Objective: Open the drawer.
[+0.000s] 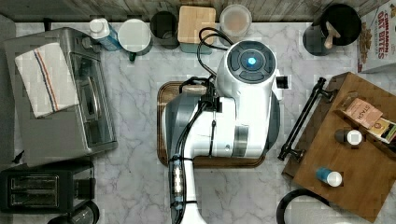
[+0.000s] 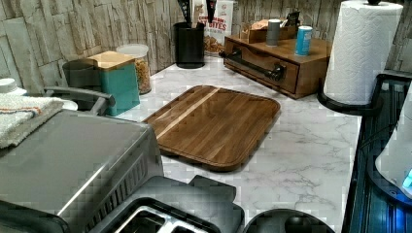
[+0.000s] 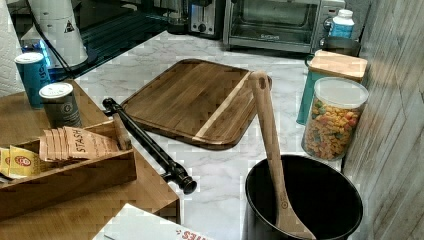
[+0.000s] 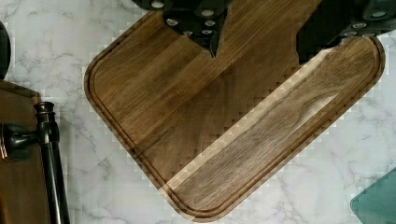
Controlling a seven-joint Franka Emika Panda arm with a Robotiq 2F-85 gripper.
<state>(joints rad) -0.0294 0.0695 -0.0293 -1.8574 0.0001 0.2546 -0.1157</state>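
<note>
We see the gripper [image 4: 261,44] above the cutting board [image 4: 224,126], its fingers [image 4: 212,39] partly open and holding nothing. The drawer [image 1: 348,144] sits askew beside the cutting board, on the top view's right, its black handle [image 1: 303,119] facing the board, shut.

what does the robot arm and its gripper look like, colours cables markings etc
The arm has glossy white rounded shells with grey bands at the joints. Its end cap is dark grey with a glowing blue light in the middle. Black cables loop along the arm. The gripper is black, with small silver screw heads on its fingers.
</note>
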